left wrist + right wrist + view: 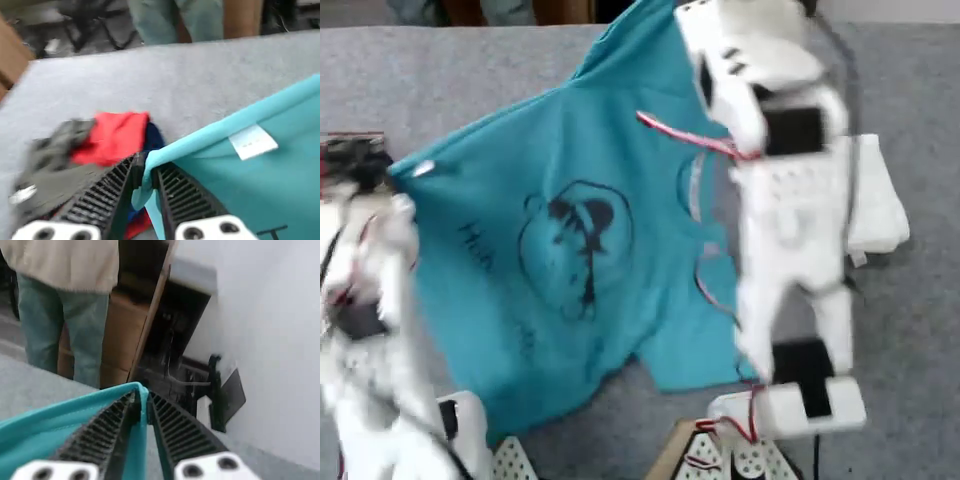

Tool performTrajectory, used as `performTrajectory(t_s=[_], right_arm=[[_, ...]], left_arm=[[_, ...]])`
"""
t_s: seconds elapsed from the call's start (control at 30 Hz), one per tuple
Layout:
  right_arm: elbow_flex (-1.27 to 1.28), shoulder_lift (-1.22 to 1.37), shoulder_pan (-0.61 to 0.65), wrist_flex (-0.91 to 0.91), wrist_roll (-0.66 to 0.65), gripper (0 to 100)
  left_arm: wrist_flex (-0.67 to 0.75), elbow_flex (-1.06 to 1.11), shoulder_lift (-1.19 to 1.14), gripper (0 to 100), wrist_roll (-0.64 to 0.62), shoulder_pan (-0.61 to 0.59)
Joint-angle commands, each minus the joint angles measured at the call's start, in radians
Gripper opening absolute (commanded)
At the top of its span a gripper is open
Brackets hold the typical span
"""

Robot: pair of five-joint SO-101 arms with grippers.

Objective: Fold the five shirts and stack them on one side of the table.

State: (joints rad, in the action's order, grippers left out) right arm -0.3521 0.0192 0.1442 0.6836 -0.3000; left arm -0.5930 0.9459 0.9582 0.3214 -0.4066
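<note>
While the teal shirt (570,250) lies stretched between the 2 arms, its held edge runs from the left gripper (145,175) at the table's left side to the right gripper (142,410) raised near the far edge, with the body draping toward the near side. Both claws are pressed together, each pinching teal hem, the left one near the white label (252,142). Bunched red, navy and grey garments (112,137) lie just behind the left claw, so the lay-down probably has to go away from them.

White printed arms (790,230) with black motor blocks (795,130); red-and-white cables (685,135); black ribbed fingers (107,192).
</note>
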Motion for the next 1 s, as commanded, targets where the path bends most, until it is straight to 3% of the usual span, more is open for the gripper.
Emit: performTrajectory(t_s=[0.0,0.13,0.27,0.37,0.53,0.77,0.87,0.97], right_arm=[[0.025,0.124,0.006,-0.258,-0.006,1.3],[-0.113,0.243,0.006,-0.253,-0.003,1.3],[-0.268,0.306,0.006,-0.101,-0.002,1.3],[-0.352,0.328,0.006,0.064,-0.002,1.3],[-0.42,0.323,0.008,0.382,-0.008,1.3],[-0.46,0.289,0.029,0.872,-0.005,1.3],[-0.443,0.277,0.069,1.083,-0.006,1.3],[-0.263,0.213,0.077,1.079,0.011,1.3]], left_arm=[[0.664,0.045,-0.221,3,0.003,0.024],[0.724,-0.214,-0.511,3,0.003,0.016],[0.701,-0.374,-0.674,3,0.006,0.022],[0.569,-0.384,-0.657,3,0.009,0.024],[0.229,-0.358,-0.559,3,0.009,0.016],[-0.115,-0.154,-0.417,3,0.014,0.041],[-0.206,-0.05,-0.356,3,0.103,0.05],[-0.322,0.031,-0.282,3,0.216,0.053]])
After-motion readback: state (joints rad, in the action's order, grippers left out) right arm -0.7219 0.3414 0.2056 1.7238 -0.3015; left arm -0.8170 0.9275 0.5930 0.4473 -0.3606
